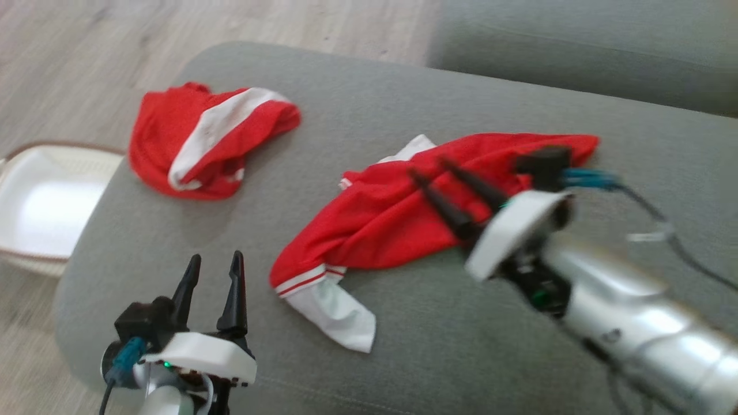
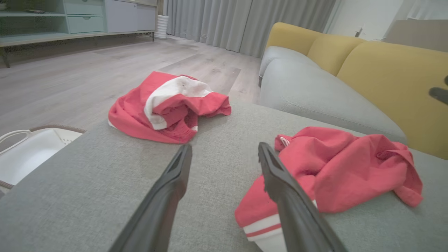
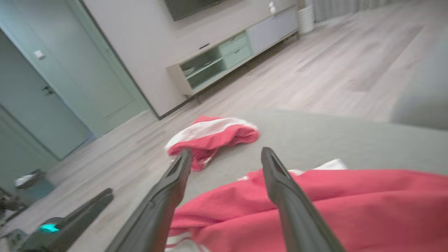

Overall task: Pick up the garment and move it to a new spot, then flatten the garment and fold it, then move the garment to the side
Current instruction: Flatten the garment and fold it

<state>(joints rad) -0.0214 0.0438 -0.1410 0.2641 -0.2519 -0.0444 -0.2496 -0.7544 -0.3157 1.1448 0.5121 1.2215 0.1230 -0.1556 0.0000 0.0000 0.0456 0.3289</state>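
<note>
A red garment [image 1: 392,219] with white trim lies rumpled and stretched out across the middle of the grey cushion [image 1: 403,92]. My right gripper [image 1: 428,167] hangs over its middle, open, with nothing between the fingers. In the right wrist view the right gripper [image 3: 225,152] stands just above the garment [image 3: 350,203]. My left gripper [image 1: 216,257] is open near the cushion's front left, apart from the cloth. In the left wrist view the left gripper [image 2: 224,147] points across the cushion, with the garment [image 2: 343,168] to its right.
A second red and white garment [image 1: 202,144] lies crumpled at the cushion's far left corner. A white basket [image 1: 52,196] stands on the wooden floor left of the cushion. Another grey seat [image 1: 576,46] and a yellow backrest [image 2: 385,70] lie beyond.
</note>
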